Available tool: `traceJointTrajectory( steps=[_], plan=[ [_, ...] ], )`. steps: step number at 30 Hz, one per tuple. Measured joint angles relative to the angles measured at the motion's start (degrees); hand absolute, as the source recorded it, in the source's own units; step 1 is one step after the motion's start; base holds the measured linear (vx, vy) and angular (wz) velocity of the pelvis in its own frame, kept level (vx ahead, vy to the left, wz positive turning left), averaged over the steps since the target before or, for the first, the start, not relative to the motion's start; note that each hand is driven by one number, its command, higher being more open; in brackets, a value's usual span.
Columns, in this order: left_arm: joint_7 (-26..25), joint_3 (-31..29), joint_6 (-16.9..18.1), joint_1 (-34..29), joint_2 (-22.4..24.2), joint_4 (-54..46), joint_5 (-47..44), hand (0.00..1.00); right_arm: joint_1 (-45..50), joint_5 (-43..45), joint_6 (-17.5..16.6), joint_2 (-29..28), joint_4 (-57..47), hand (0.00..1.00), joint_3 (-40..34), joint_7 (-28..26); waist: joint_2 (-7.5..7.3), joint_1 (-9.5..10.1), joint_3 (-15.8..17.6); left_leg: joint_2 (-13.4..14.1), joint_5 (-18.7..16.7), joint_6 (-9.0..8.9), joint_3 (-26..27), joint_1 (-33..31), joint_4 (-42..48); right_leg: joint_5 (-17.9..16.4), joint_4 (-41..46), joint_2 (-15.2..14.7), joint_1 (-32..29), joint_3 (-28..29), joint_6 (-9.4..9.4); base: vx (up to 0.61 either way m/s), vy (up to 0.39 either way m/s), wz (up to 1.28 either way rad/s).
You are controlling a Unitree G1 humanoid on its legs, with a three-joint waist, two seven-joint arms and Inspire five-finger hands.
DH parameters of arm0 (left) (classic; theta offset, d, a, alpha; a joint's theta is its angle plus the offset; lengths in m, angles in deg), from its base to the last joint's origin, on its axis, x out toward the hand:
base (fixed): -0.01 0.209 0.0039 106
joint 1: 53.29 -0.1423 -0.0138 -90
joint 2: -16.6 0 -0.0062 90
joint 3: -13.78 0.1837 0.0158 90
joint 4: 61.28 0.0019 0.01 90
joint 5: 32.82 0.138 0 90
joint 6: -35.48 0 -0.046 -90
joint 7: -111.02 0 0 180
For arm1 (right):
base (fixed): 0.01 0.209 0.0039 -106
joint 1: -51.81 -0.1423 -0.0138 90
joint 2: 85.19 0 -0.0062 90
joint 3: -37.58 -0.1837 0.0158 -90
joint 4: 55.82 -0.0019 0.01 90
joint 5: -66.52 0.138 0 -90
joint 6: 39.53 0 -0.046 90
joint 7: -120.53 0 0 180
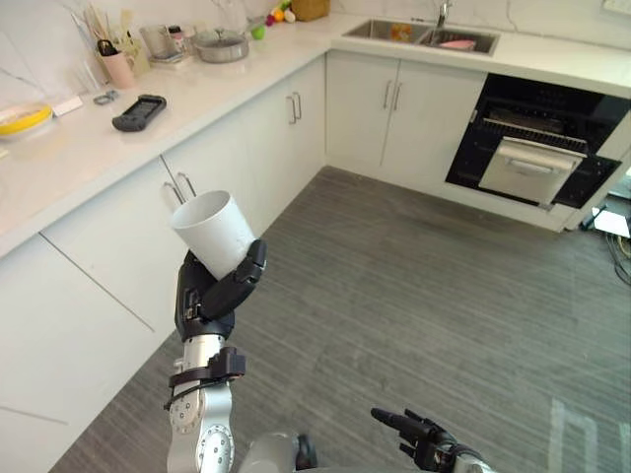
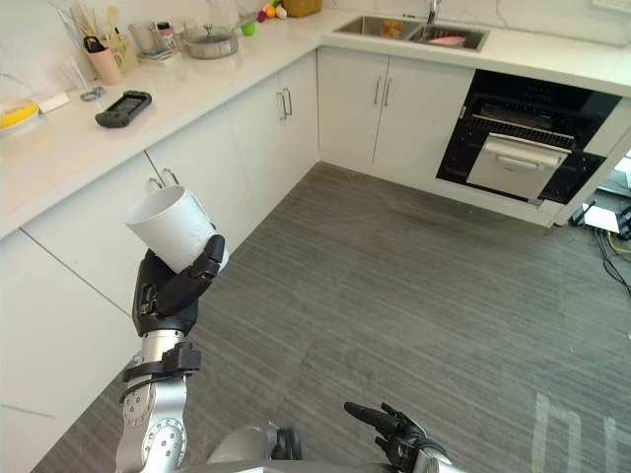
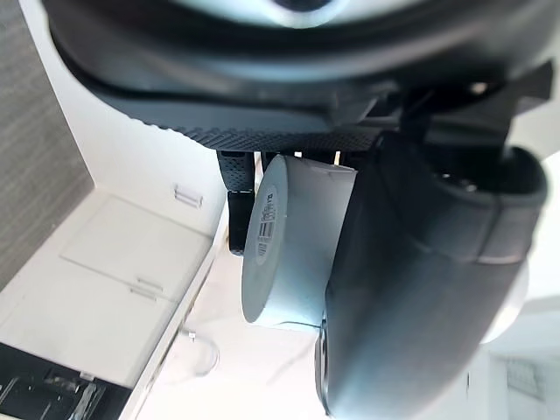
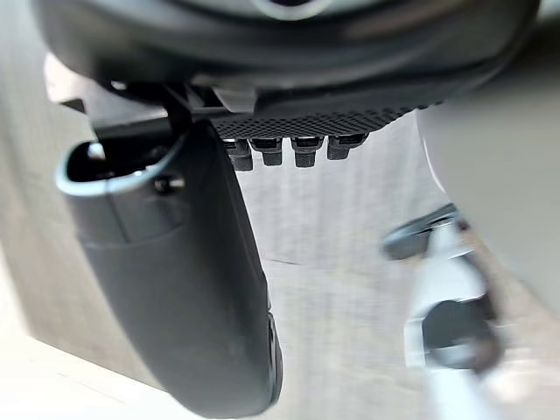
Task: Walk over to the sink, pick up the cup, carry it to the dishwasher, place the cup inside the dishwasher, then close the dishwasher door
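My left hand grips the white cup, hiding its base; my right hand, fingers straight, is cut off below.

One cup, one sink with two basins, one lidded pot, one black handset, one yellow dish and one dishwasher are showing here.

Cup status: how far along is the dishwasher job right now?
Done: the white cup is picked up, gripped in the left robot hand, away from the sink. In hand: the carry toward the open dishwasher, far ahead. Left: set the cup inside and close the door. The right robot hand is open and empty.
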Motion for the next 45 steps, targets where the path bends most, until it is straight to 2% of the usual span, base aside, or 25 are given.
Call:
traceJointTrajectory(
  steps=[1,3,5,7,9,11,12,13,15,17,19,22,27,28,30,33,35,36,38,39,40,41,42,44,45],
  plan=[
    [0.21,0.94,0.0,0.05,-0.6,-0.14,0.45,0.0,1.54,0.11,-2.02,-1.04,-1.79,1.0,-0.16,1.34,-0.41,-0.55,-0.16,-1.76,-0.19,0.38,0.1,3.42,-3.31,1.16,8.32,-0.79,-2.46,-1.97,-3.67,0.47,0.156,-0.18],
    [0.06,2.84,0.02,0.16,-0.58,-0.05,0.77,0.0,2.85,-0.94,-8.14,-2.26,-2.75,1.0,-0.69,3.29,0.71,-2.17,-0.22,-1.89,0.63,0.81,0.09,8.42,-9.21,-2.74,15.6,4.49,-7.99,-0.54,-5.03,0.38,0.105,-0.16],
    [-0.41,5.01,0.12,2.77,-1.03,1.09,2.69,0.0,6.34,-1.82,-17.4,-3.96,-4.42,1.0,-3.49,3.11,2.73,-4.63,-0.63,-0.36,2.48,-0.78,0.65,14.08,-16.09,-9.39,12.0,11.74,-17.13,-4.13,-5.12,0.42,0.079,-0.19],
    [-0.56,4.97,0.23,6.0,-1.58,3.0,2.92,0.0,8.5,-2.28,-22.61,-4.98,-7.11,1.0,-4.44,3.2,3.36,-6.35,0.06,1.17,2.33,-2.53,1.91,17.52,-18.87,-10.85,0.65,15.19,-22.48,-9.0,-6.4,0.4,0.057,-0.32],
    [-0.88,4.31,0.4,6.9,-2.7,3.47,2.91,0.0,12.43,-2.61,-26.66,-6.48,-13.82,1.0,-4.43,5.5,3.12,-7.44,0.98,2.33,0.86,-5.17,3.92,21.19,-19.52,-7.97,-12.96,17.65,-25.53,-13.74,-7.28,0.46,0.023,-0.61],
    [-0.77,3.87,0.85,5.5,-3.5,3.48,2.89,0.0,14.3,-2.12,-30.69,-7.19,-18.1,1.0,-5.22,6.4,2.48,-8.02,0.74,2.13,-0.96,-7.95,6.42,24.9,-19.37,0.12,-25.36,19.85,-26.49,-14.97,-6.74,0.56,-0.027,-0.72],
    [-0.28,3.89,1.9,3.64,-4.08,3.39,2.92,0.0,14.97,-1.93,-33.45,-7.07,-21.52,1.0,-6.26,6.35,0.81,-8.02,0.21,0.08,-1.89,-8.76,6.35,27.85,-18.76,7.53,-27.31,18.42,-26.6,-15.27,-8.9,0.7,-0.051,-0.73],
    [0.1,3.81,2.61,1.73,-3.14,3.69,2.89,0.0,14.13,-1.42,-34.94,-5.83,-25.48,1.0,-7.44,6.39,1.61,-7.92,0.2,-0.01,-3.66,-8.43,6.5,30.18,-17.14,8.15,-22.99,18.68,-26.88,-14.26,-19.1,0.7,-0.055,-0.78],
    [0.22,3.61,2.65,-0.38,-2.06,3.64,2.9,0.0,12.1,-0.56,-34.92,-4.93,-30.78,1.0,-7.94,6.53,4.09,-7.05,-0.7,2.34,-3.92,-8.07,7.66,29.79,-12.19,4.77,-21.89,21.91,-26.28,-12.96,-18.46,0.44,-0.07,-0.76],
    [1.98,3.13,3.07,-0.5,-1.93,3.07,2.92,0.0,10.59,-0.18,-34.89,-5.9,-40.83,1.0,-7.71,6.77,4.1,-6.31,-0.45,6.97,-1.81,-7.83,7.75,25.77,3.37,0.83,-22.0,25.05,-22.91,-12.16,-18.53,0.6,-0.134,-0.49],
    [3.99,2.91,3.52,-2.01,-0.61,2.22,2.92,0.0,9.74,-0.32,-34.96,-6.45,-49.18,1.0,-7.72,6.63,4.07,-5.71,-0.4,13.06,8.78,-7.73,4.92,16.82,26.0,-1.34,-24.75,27.86,-17.41,-10.2,-18.78,0.57,-0.13,-0.32],
    [6.18,3.84,4.28,-4.91,0.28,0.88,3.03,0.0,9.49,-0.38,-36.61,-7.11,-53.21,1.0,-7.76,3.6,3.6,-4.03,-0.57,17.91,4.78,-7.54,2.48,2.54,41.03,-0.97,-34.19,30.34,-7.75,-6.88,-18.31,0.53,-0.109,-0.44],
    [5.99,4.14,5.42,-6.04,1.19,0.77,3.06,0.0,8.78,0.15,-36.29,-5.52,-52.61,1.0,-7.6,-2.1,3.5,-2.28,-0.54,13.25,-0.41,-8.13,1.96,-3.76,9.19,-1.85,-39.45,29.02,0.99,2.04,-16.59,0.45,-0.022,-0.73],
    [5.66,4.14,5.45,-6.23,1.66,0.69,3.07,0.0,7.93,0.17,-36.09,-4.88,-52.67,1.0,-6.94,-2.98,3.42,-2.16,-0.49,9.4,1.51,-8.56,-2.48,-3.85,-3.96,-2.33,-39.49,28.1,1.66,5.11,-15.72,0.43,0.103,-1.06],
    [4.43,4.18,5.45,-7.15,2.42,0.22,3.15,0.0,6.75,0.22,-35.1,-4.49,-52.66,1.0,-6.22,-4.47,3.44,-2.02,-0.47,6.12,6.93,-9.19,-9.47,-5.43,-11.04,-3.08,-39.5,27.33,3.09,10.01,-14.42,0.5,0.147,-1.14],
    [3.22,4.19,5.59,-7.58,2.66,0.26,4.17,0.0,7.81,0.09,-34.65,-4.56,-52.95,1.0,-4.67,-4.93,3.45,-2.15,-0.46,4.27,16.75,-7.21,-8.87,-5.4,-15.02,-5.75,-38.8,26.71,8.43,13.19,-10.27,0.51,0.15,-0.83],
    [3.68,3.86,5.96,-7.01,1.07,0.61,4.12,0.0,9.36,0.16,-33.37,-5.38,-53.08,1.0,-5.24,-5.55,1.08,-2.41,-1.1,1.85,18.45,-4.74,-6.38,-3.04,-14.01,-8.4,-33.34,24.4,9.5,12.65,-7.52,0.59,0.127,-0.23],
    [4.38,3.88,5.96,-5.89,0.35,0.65,4.13,0.0,10.32,0.17,-33.09,-5.35,-53.13,1.0,-7.11,-6.91,-0.15,-3.47,-1.28,0.84,16.63,-2.82,-6.1,-2.11,-12.64,-8.5,-26.23,23.38,7.45,10.45,-7.24,0.53,0.079,0.41],
    [5.1,2.85,6.0,-4.45,-0.67,0.46,4.12,0.0,10.1,0.16,-31.87,-5.39,-53.14,1.0,-10.54,-8.27,-1.26,-3.05,-1.13,0.07,13.24,-2.98,-6.35,0.47,-11.81,-5.28,-10.08,21.65,1.77,4.88,-6.1,0.51,0.074,0.23],
    [5.09,1.63,6.0,-4.11,-0.98,0.47,4.13,0.0,9.94,0.1,-31.47,-5.64,-53.08,1.0,-11.28,-9.11,-1.39,-3.44,-0.78,-0.2,11.51,-3.37,-7.13,4.7,-14.1,1.13,2.49,19.09,-3.45,1.01,-8.77,0.48,0.039,-0.08],
    [4.83,-0.26,6.19,-3.93,-0.58,0.47,4.17,0.0,9.89,-0.28,-31.47,-5.36,-53.11,1.0,-11.14,-9.88,-1.8,-3.58,-0.57,-0.62,10.4,-2.98,-7.26,9.06,-16.83,-2.24,13.21,14.81,-8.42,-2.74,-13.53,0.46,0.018,-0.07],
    [4.28,-1.01,6.29,-3.92,-0.1,0.45,4.14,0.0,10.26,-0.76,-31.46,-5.37,-53.1,1.0,-10.85,-10.22,-1.07,-3.81,-0.64,0.15,9.31,-3.16,-7.61,11.14,-17.49,-5.33,16.04,13.9,-11.76,-3.6,-14.18,0.33,-0.021,-0.03],
    [3.94,-1.26,6.48,-3.84,0.15,0.42,4.23,0.0,10.72,-1.19,-31.45,-5.43,-53.1,1.0,-10.54,-10.42,-0.37,-4.03,-0.69,1.19,8.56,-3.29,-8.02,11.99,-17.46,-7.01,16.0,14.0,-13.89,-3.84,-13.52,0.38,-0.087,0.17],
    [2.77,-1.74,7.74,-3.38,0.56,0.31,4.4,0.0,11.57,-2.2,-31.0,-5.42,-53.13,1.0,-9.15,-12.03,0.93,-4.93,-0.46,5.11,6.86,-5.03,-9.03,13.76,-17.07,-10.43,5.01,15.18,-20.07,-3.8,-8.1,0.44,-0.134,0.28],
    [2.22,-1.85,7.82,-2.98,0.39,0.34,4.35,0.0,12.02,-2.4,-30.83,-5.43,-53.45,1.0,-8.26,-12.57,0.67,-4.9,-0.43,6.38,5.44,-6.92,-9.12,14.44,-16.46,-9.5,-8.56,15.36,-21.01,-3.6,-6.68,0.45,-0.189,0.16]
  ],
)
